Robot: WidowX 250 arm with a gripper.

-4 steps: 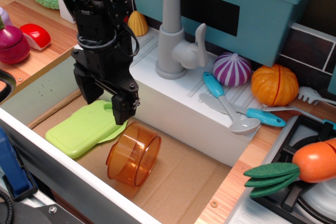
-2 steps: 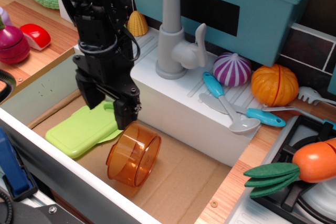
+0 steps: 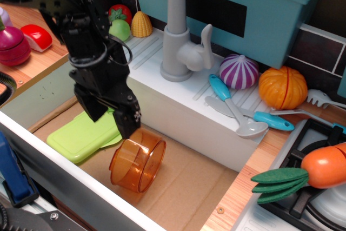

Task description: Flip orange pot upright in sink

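Lying on its side on the brown cardboard floor of the white-walled rectangular sink [image 3: 178, 113], the small translucent amber-orange plastic pot [image 3: 138, 158] has its open mouth facing roughly 4 o'clock, rim tilted, not upright. At the pot's 11 o'clock the black robot gripper [image 3: 108, 118] hangs just above it, fingers spread apart with nothing between them; one finger [image 3: 127, 120] sits right at the pot's upper edge, contact unclear. At the pot's 9 o'clock, a flat lime-green plastic cutting board [image 3: 81, 136] lies on the sink floor, partly under the gripper. At 1 o'clock from the pot, a grey plastic faucet [image 3: 178, 47] stands on the sink's white ledge. Farther out toward 2 o'clock: a purple-and-white striped onion toy [image 3: 239, 71], a teal-handled grey spoon [image 3: 233, 106], an opaque orange pumpkin-like toy [image 3: 283, 87]. At 3 o'clock, well apart, an orange carrot toy with green leaves [image 3: 319, 169].
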